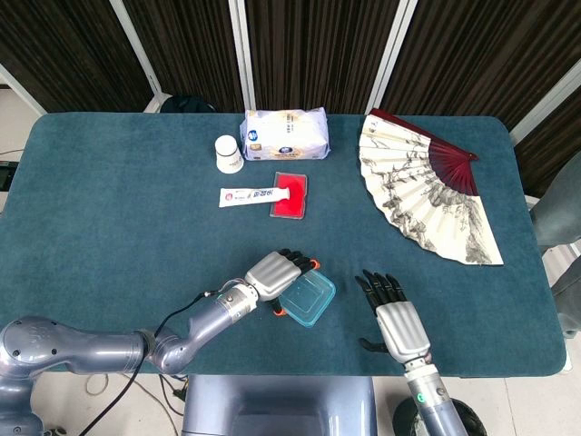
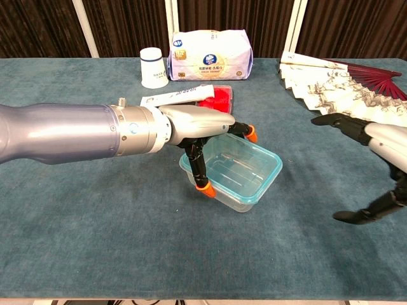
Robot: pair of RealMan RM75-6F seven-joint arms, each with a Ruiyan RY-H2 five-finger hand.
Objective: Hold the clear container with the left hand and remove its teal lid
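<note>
The clear container (image 2: 236,166) with its teal lid (image 2: 262,190) sits on the blue cloth near the table's front edge, also seen in the head view as the container (image 1: 309,300). My left hand (image 2: 194,124) grips its left end, one orange-tipped finger along the far rim and the thumb (image 2: 203,187) on the near side. That left hand (image 1: 274,272) covers the container's upper left corner from above. My right hand (image 1: 396,322) hovers open to the right of the container, fingers spread, apart from it. The chest view shows the right hand (image 2: 379,152) at the frame's right edge.
At the back stand a tissue pack (image 1: 284,133) and a white cup (image 1: 229,153). A toothpaste tube (image 1: 254,195) and a red box (image 1: 290,194) lie mid-table. An open paper fan (image 1: 427,186) spreads at the right. The table's front edge (image 1: 345,372) runs just below both hands.
</note>
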